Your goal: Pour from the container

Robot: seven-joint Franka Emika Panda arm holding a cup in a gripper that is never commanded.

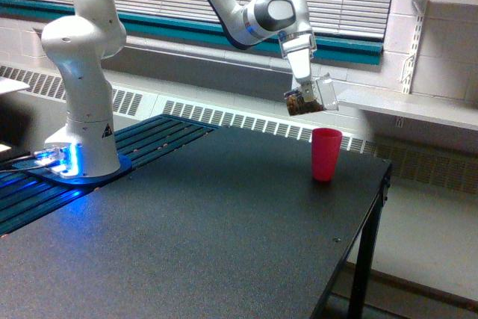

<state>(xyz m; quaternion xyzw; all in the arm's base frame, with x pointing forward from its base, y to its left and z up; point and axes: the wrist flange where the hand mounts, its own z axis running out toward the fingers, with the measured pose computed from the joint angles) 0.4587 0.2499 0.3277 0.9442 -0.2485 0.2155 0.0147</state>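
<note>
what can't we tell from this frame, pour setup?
- Claw fingers: exterior view, too small and blurred against the clear cup.
- Brown contents: kind and amount unreadable, too small.
- Pink cup interior: hidden by its own wall.
- Arm's upper links: cut off by the top edge.

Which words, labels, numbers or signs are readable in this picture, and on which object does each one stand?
No text can be read.
Robot base: a small dark triangular sign, too small and blurred to read.
Clear container held in the gripper: no label visible.
Pink cup: plain, no print visible.
</note>
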